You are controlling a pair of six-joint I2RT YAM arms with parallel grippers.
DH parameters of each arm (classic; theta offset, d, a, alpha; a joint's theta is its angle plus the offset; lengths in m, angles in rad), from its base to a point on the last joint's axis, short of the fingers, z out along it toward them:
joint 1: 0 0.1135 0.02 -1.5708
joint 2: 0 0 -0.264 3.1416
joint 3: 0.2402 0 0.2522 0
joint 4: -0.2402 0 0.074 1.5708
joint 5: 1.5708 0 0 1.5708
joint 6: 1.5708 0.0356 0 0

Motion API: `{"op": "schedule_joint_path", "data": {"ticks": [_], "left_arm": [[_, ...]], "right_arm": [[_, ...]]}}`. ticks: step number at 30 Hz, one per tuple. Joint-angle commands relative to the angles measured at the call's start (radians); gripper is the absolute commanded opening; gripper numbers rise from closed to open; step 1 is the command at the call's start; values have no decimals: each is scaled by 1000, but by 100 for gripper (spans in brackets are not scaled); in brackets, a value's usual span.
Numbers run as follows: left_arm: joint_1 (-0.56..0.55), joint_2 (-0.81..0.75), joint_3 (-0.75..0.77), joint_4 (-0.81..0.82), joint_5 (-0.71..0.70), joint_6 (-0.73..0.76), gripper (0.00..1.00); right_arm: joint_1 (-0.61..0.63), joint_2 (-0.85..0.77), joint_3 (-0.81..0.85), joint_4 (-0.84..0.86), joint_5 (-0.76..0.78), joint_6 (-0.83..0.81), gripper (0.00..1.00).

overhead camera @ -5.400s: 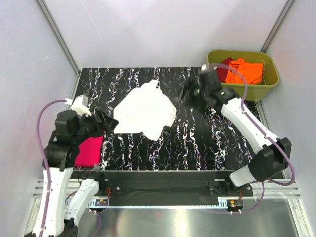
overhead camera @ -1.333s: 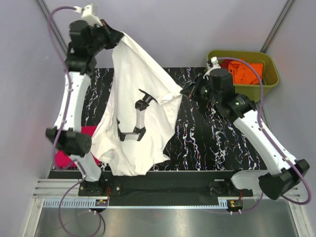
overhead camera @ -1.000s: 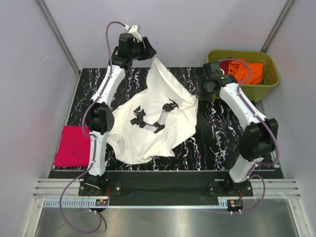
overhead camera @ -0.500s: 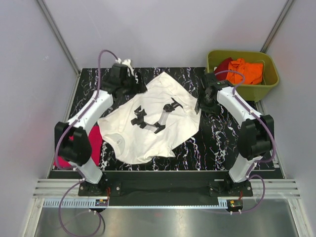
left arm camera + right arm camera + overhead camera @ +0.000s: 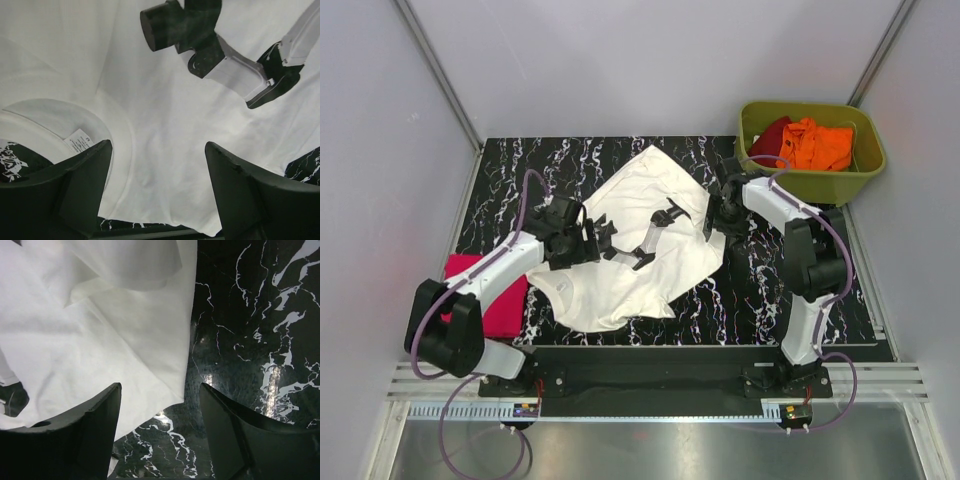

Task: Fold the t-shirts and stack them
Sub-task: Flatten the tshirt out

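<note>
White shirt is down on the table, dead centre of the dial, black print facing up, but it's no neat rectangle: it lies skewed, one corner poking toward 12 o'clock, the low edge bunched toward 7. The collar with its little label shows right by the left gripper at the cloth's 9 o'clock side, fingers spread wide and holding nothing. Over at 3 o'clock the right gripper hangs above the shirt's edge, also wide apart and empty, and its wrist view shows a loose flap doubled back over the cloth just beyond it. So I'd call this the flattening step, with the folding proper not yet begun. To do it well, I'd say each side should pinch a single layer low at the very edge, not a bunched handful, and the right side should deal with that doubled flap first; then draw the two edges apart evenly so the print sits square and the wrinkles run out before any crease is made. Uneven pull would likely just skew it further. Folded pink shirt waits at 8 o'clock as the base of the stack; the tub at 2 o'clock holds the orange shirt and dark red shirt.
</note>
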Motion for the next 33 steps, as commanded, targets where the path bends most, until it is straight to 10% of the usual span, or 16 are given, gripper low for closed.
{"op": "schedule_joint_path", "data": {"ticks": [1, 15, 25, 29, 33], "left_arm": [[0, 45, -78, 58, 5, -150, 78], [21, 358, 29, 72, -91, -234, 71], [207, 582, 398, -50, -133, -114, 73], [277, 751, 607, -95, -56, 42, 74], [286, 768, 808, -133, -134, 182, 78]], "right_arm": [[5, 35, 42, 33, 10, -30, 69], [8, 110, -8, 46, 102, -24, 35], [6, -101, -292, 46, 35, 92, 7], [37, -273, -498, 133, -192, 193, 15], [80, -470, -562, 147, -231, 214, 51]]}}
